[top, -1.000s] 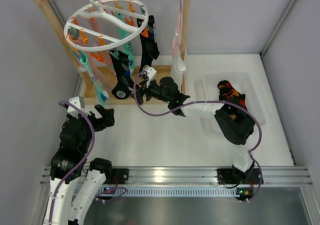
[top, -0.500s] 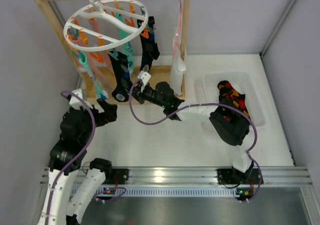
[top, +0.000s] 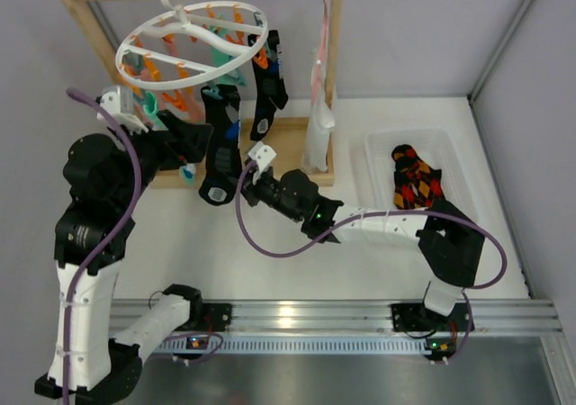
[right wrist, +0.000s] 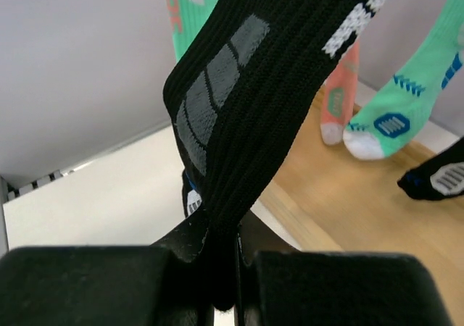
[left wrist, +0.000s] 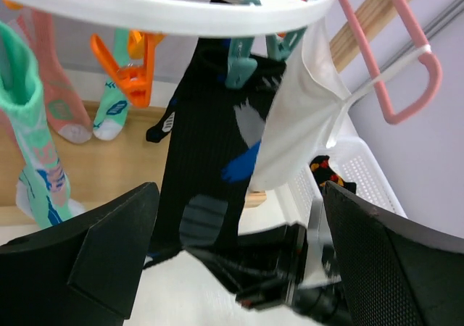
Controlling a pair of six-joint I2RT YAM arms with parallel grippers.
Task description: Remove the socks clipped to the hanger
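black ribbed sock, grey and blue patches

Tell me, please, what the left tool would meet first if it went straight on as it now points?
Most likely the black sock hanging from the hanger, centred ahead of the open left tool; the right tool pinches its lower end. Depth is unclear.

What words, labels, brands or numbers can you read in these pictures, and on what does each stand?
No text can be read.
Blue marks on the mint-green sock and grey patches on the black sock are patterns or too blurred to read as letters.
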